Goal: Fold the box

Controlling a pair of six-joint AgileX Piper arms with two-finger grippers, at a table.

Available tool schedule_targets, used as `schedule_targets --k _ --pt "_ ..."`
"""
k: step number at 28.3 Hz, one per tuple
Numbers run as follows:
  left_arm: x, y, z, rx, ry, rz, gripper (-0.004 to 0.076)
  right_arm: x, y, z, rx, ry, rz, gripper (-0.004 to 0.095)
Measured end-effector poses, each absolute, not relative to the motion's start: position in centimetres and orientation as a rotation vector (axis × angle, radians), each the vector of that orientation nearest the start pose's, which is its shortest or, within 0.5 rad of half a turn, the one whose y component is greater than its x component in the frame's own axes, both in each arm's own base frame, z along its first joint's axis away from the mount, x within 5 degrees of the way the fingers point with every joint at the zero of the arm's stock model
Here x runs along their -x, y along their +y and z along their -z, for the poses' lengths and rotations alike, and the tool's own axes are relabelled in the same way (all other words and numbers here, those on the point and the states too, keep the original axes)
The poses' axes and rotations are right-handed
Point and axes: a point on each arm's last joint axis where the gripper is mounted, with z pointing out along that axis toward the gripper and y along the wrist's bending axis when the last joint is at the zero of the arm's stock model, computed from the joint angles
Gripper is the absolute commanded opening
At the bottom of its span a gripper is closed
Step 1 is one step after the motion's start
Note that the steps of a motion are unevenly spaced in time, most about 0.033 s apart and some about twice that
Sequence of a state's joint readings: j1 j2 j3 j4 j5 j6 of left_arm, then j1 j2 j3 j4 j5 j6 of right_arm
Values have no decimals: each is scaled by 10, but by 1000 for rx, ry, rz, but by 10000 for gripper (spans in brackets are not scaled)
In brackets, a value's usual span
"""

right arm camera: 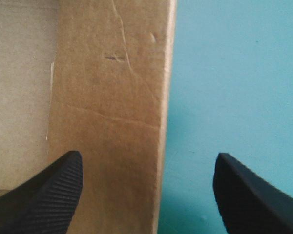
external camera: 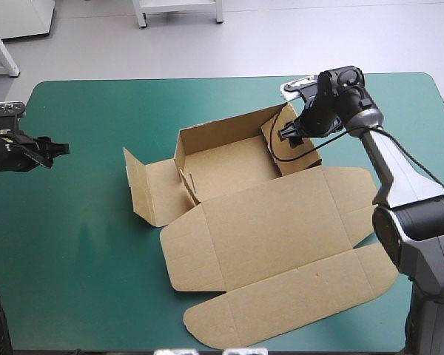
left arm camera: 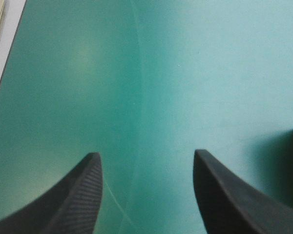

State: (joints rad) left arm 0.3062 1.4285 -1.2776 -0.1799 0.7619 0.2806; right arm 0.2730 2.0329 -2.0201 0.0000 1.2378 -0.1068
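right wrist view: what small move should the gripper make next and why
Probably lower the right gripper and close on the side wall of the box: its open fingers straddle the wall's outer edge, one over board, one over the teal-green cover.

Plain brown box (external camera: 266, 222), plain teal-green worktop (external camera: 81, 244), black finely ribbed fingers (right arm camera: 53, 195) on the right claw (right arm camera: 147, 154).

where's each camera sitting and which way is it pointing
high view: above and behind the robot, looking forward and down at table, box, left gripper, right gripper.
left wrist view: above that wrist, looking along its open fingers at bare table.
right wrist view: above that wrist, a box wall's edge between its open fingers.
shared: high and right wrist views both show that wall.
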Motion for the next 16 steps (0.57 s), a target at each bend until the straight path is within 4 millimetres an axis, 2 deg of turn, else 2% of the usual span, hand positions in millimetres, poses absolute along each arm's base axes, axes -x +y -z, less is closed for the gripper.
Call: schedule_targets --k 2,5,8,12,16 --pt "-300 83 -348 124 2378 -71 402 -435 123 -301 517 2704 -60 691" --pt "-300 83 -348 120 2378 -72 402 -441 124 -288 516 2727 -58 603" --pt "-300 83 -348 117 2378 -71 402 -446 126 -278 508 2735 -59 401" --pt "-300 83 -348 108 2379 -75 402 -450 127 -271 499 2734 -64 9" --pt "-300 83 -348 107 2378 -74 402 -451 128 -270 504 2726 -67 -13"
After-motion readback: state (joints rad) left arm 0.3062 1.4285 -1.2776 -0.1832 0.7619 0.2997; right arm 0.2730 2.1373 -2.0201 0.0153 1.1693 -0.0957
